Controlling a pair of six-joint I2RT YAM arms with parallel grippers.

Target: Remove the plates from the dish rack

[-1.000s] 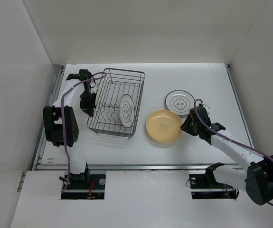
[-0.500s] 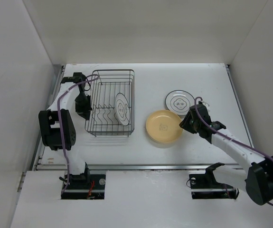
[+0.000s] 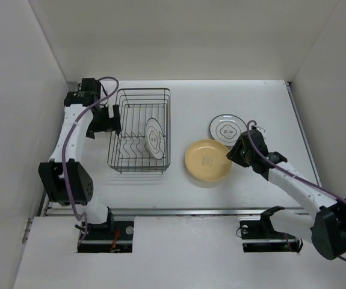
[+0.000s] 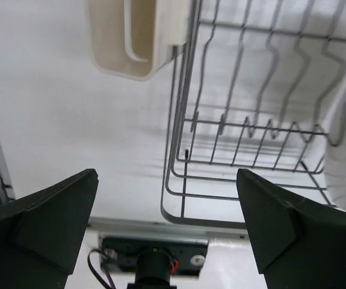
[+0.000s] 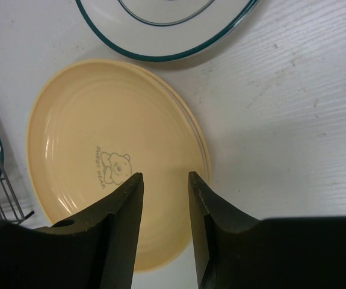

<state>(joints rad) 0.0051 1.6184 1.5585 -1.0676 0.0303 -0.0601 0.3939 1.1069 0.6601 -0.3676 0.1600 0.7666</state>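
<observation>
White plate [image 3: 155,138] standing in the dish rack [image 3: 139,90]; two stacked yellow plates [image 3: 207,161] and second white plate [image 3: 227,129] flat on the table [image 3: 263,102].
Left gripper [image 4: 166,180], fingers wide apart, beside the rack's left wall; right gripper [image 5: 165,180], fingers narrowly parted, above the yellow plates' edge.

White plate [image 5: 160,39] mostly off-frame

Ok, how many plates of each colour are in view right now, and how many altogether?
White plates: 2, one standing in the dish rack, one flat on the table.
Yellow plates: 2, stacked flat on the table.
Total: 4 plates.
</observation>
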